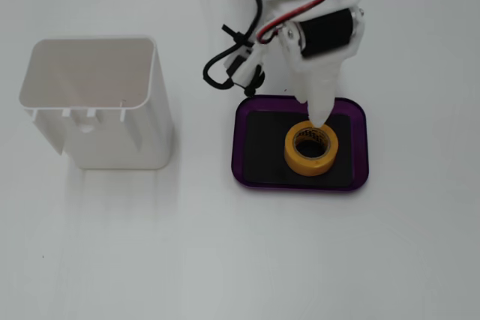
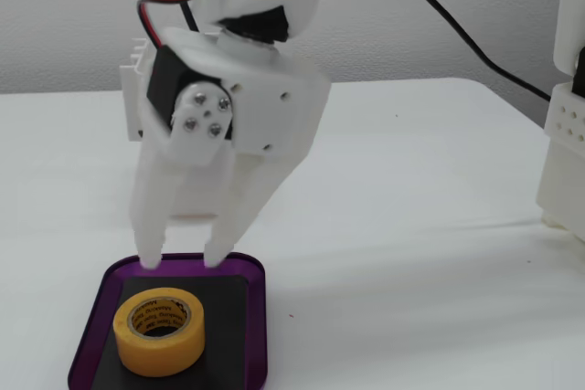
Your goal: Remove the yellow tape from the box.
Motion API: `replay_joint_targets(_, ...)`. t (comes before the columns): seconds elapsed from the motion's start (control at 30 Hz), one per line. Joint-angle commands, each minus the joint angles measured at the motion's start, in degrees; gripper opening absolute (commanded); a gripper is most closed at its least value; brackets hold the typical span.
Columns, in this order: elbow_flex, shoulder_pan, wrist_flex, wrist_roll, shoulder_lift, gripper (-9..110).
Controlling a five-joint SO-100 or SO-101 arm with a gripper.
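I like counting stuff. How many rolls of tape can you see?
1. The yellow tape lies flat in the purple box, right of the tall white container in a fixed view. The hand hovers above it. The container's inside isn't fully visible.

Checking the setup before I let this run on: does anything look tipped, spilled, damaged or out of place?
Nothing stands out. The yellow tape lies flat inside the purple tray, which sits square on the table. The white container stands upright beside it. The open gripper hovers above the tray's far edge, holding nothing.
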Motion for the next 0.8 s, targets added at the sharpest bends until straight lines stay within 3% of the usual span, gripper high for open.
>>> replay_joint_targets(0.0,-1.32,0.62,-0.62,0.35,-2.46,12)
replay_joint_targets(0.47,-1.41,0.62,-2.64,0.44,-7.82,11)
replay_joint_targets(0.63,-1.93,0.26,-2.37,0.62,-7.12,-1)
replay_joint_targets(0.77,-3.16,0.0,-1.05,1.85,-6.33,-1)
